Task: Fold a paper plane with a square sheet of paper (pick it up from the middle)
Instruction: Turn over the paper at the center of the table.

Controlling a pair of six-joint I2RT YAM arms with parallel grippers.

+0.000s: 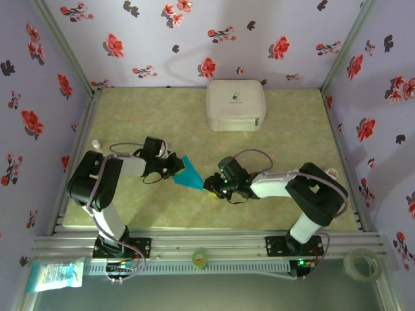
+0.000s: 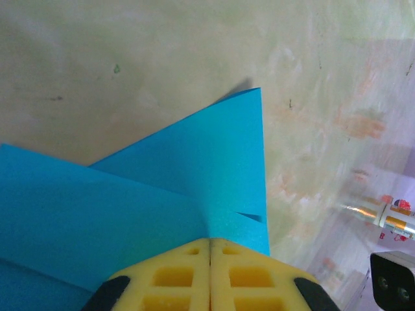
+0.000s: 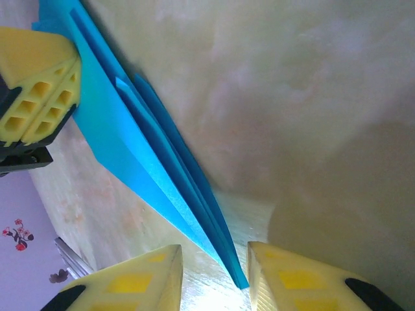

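Observation:
The paper plane [image 1: 190, 175] is a turquoise-blue pointed dart with layered folds, held just above the table between the two arms. My left gripper [image 1: 175, 166] is shut on its wide end; in the left wrist view the yellow pads [image 2: 227, 272] meet with the paper [image 2: 194, 188] pinched at their tip [image 2: 209, 243]. My right gripper [image 1: 211, 184] is open. In the right wrist view the plane's pointed tip [image 3: 220, 253] lies between the fingers [image 3: 214, 272], close to the right one, and the left gripper [image 3: 39, 84] shows clamped at the far end.
A white rounded-square zip case [image 1: 235, 105] sits at the back of the table. A small white bottle [image 1: 95, 143] stands by the left wall. On the front rail lie a packet [image 1: 55, 273], a green roll [image 1: 200, 258] and a tape roll [image 1: 361, 262].

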